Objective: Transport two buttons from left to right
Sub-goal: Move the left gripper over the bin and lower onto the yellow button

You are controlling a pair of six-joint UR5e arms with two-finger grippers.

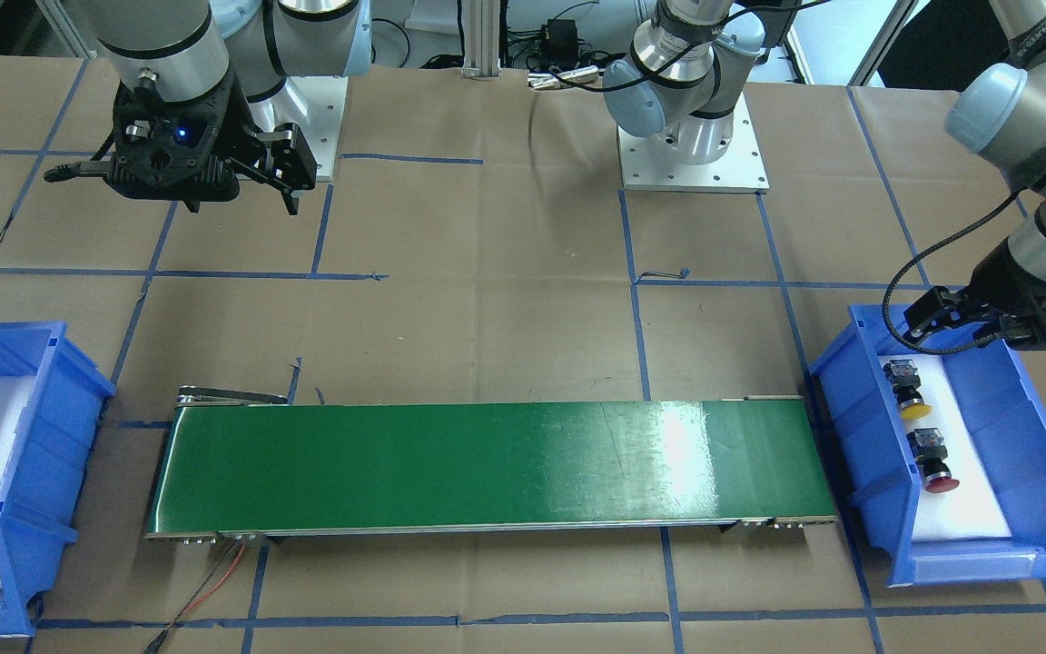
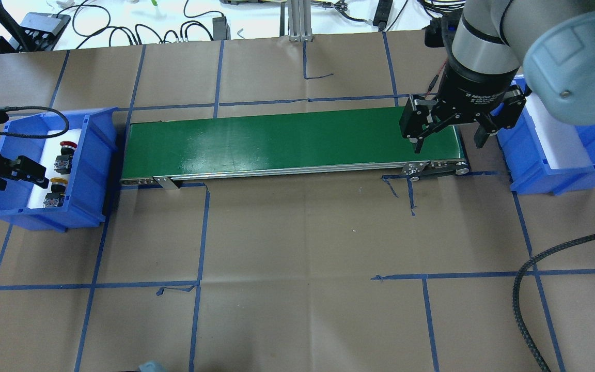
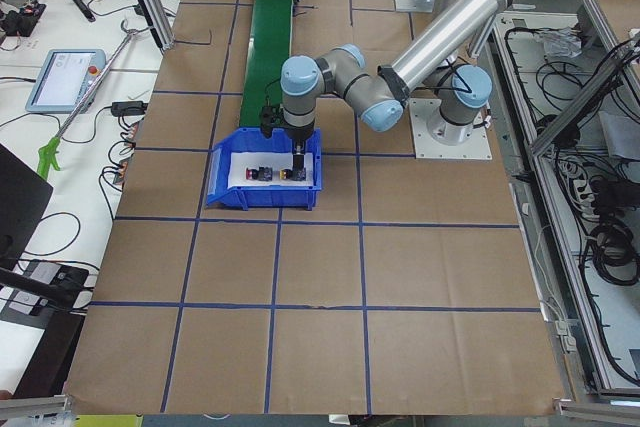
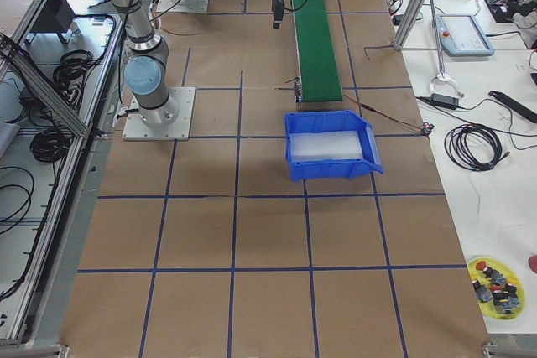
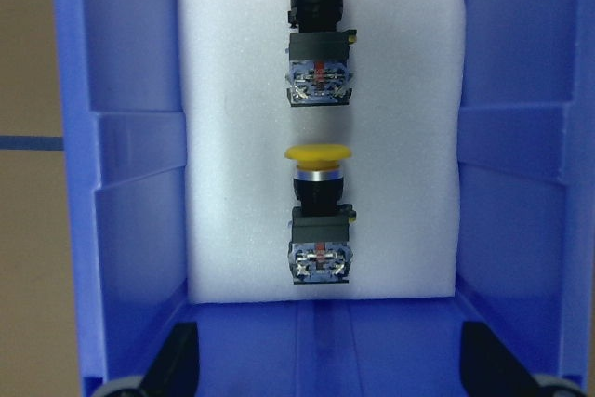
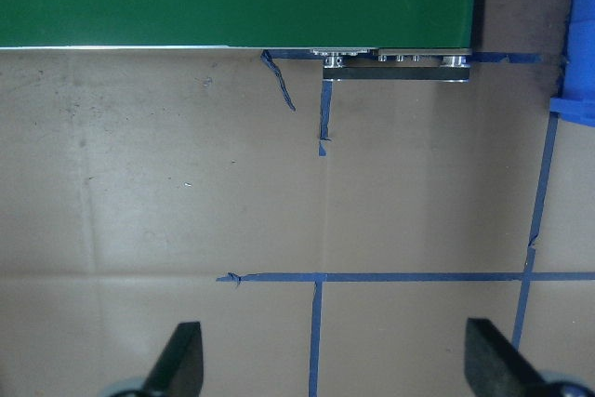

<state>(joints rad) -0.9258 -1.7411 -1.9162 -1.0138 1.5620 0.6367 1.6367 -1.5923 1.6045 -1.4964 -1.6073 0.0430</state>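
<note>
Left claw (image 1: 986,320) hung open over both buttons (image 5: 317,220)
Light, hard; boxy body (image 5: 321,250) seemed safer to grip than round cap (image 5: 316,152)

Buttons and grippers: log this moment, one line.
yellow-capped push button: on white foam pad in blue plastic bin | red-capped push button: same pad | left gripper: open over bin | right gripper: open, empty
</note>
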